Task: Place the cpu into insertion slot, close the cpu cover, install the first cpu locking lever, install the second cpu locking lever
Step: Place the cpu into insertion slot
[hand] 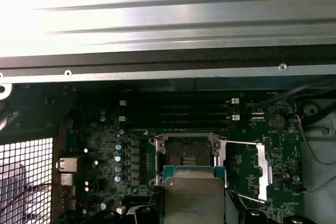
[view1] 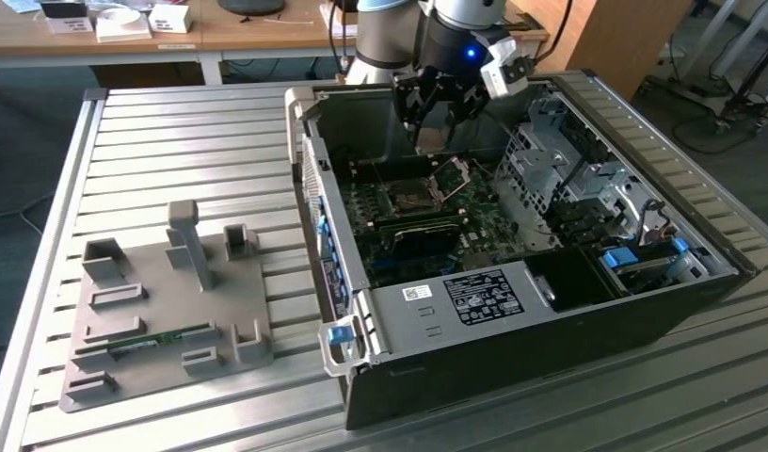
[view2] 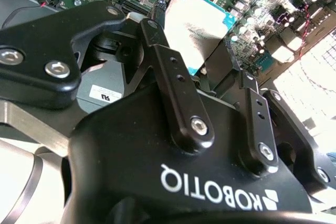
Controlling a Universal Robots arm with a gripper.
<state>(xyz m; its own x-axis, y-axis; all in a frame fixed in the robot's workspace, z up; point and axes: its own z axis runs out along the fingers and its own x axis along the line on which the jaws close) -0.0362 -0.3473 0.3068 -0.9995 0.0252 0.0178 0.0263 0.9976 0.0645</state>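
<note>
The hand is clamped on the edges of the cpu, holding it near the open insertion slot inside the computer case; the chip may sit slightly askew, so a skewed descent could bend socket pins or jam a corner.

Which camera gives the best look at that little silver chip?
The first wrist view: the cpu faces the camera, its metal top plain, near the slot. The second wrist view shows the cpu glare-washed between the fingers. In the exterior view it is too small to tell.
</note>
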